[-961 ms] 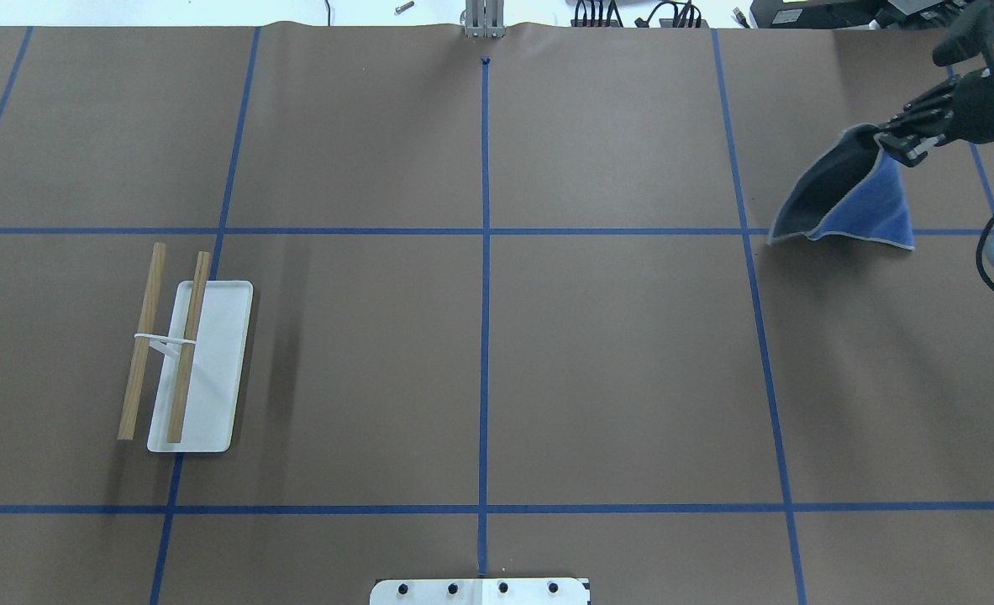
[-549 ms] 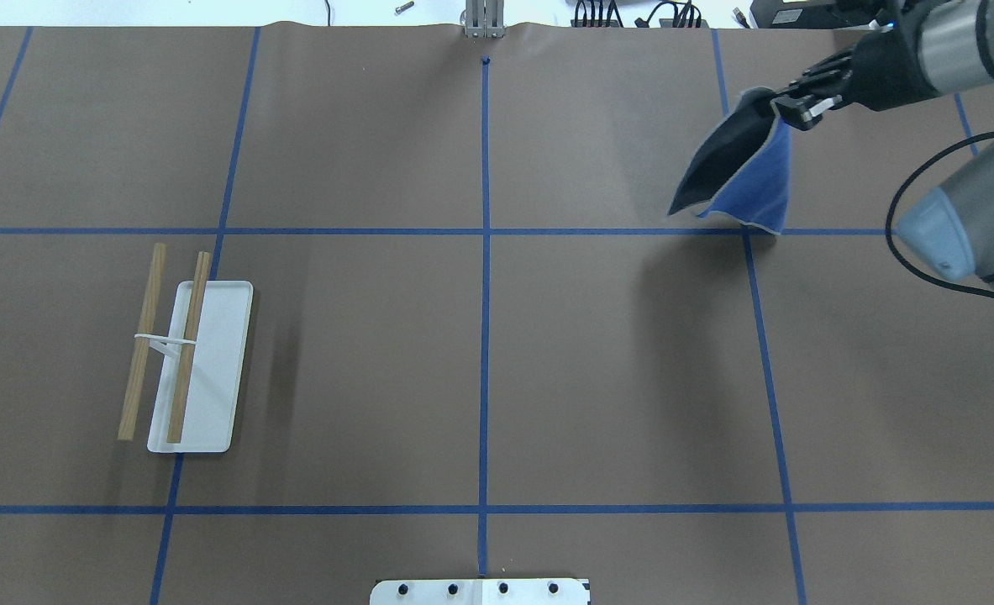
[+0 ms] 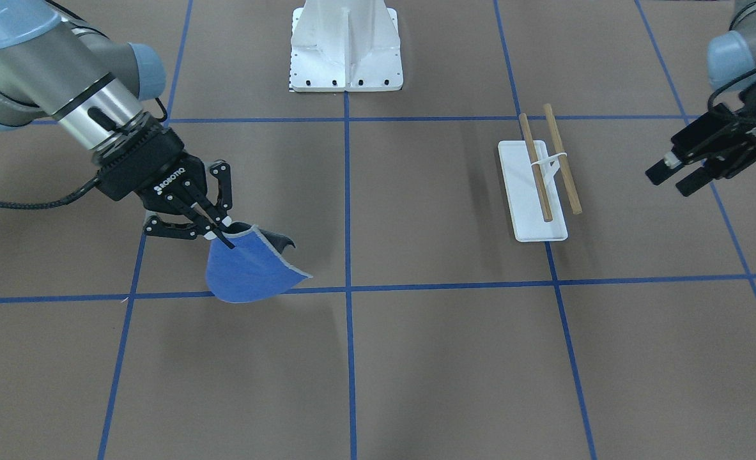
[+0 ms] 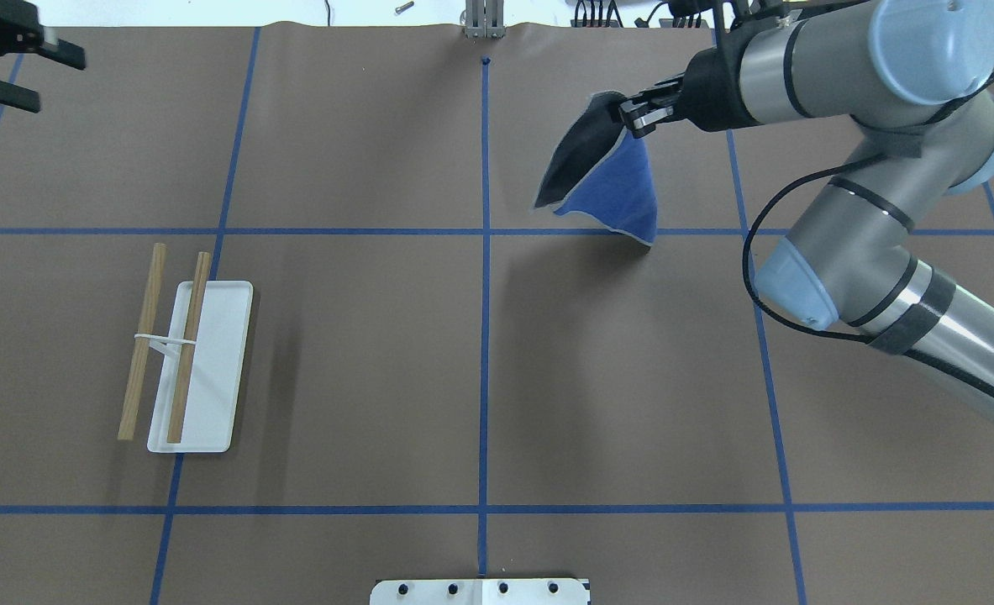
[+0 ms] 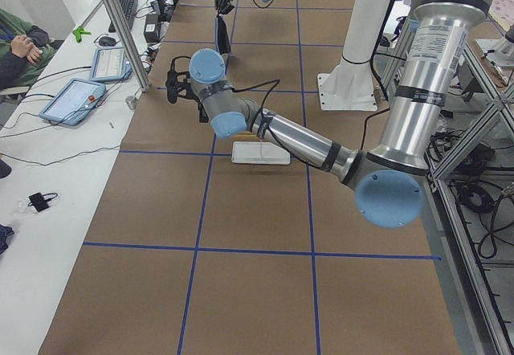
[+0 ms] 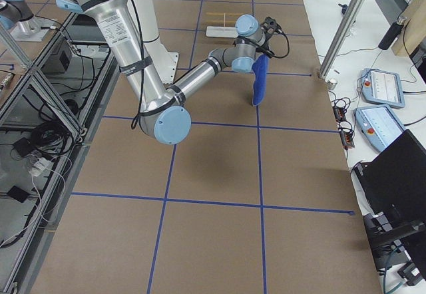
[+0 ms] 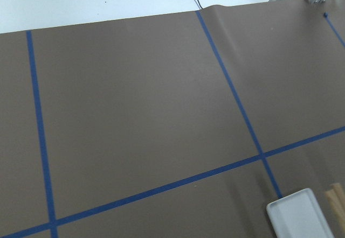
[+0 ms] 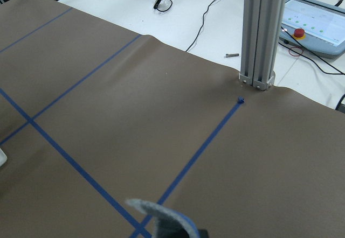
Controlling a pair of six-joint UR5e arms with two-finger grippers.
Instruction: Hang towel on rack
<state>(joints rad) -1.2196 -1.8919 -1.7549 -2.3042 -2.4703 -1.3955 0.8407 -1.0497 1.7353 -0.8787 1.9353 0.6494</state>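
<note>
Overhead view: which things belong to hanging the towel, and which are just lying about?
Job in hand:
towel, pinched by the right gripper
rack
left gripper, open and empty

Lying about:
bolt on the white bench
aluminium post
cables

In the overhead view the black two-finger left gripper (image 4: 55,82) is cut off by the edge at 10 o'clock. The left wrist view shows only a corner of the white-based rack with wooden dowels (image 7: 294,216), clipped at 5 o'clock; the right wrist view, just a fold of the royal-blue cloth towel (image 8: 161,219) at 6 o'clock. From the exterior left, the near left arm (image 5: 297,134) hides the rack's dowels.
</note>
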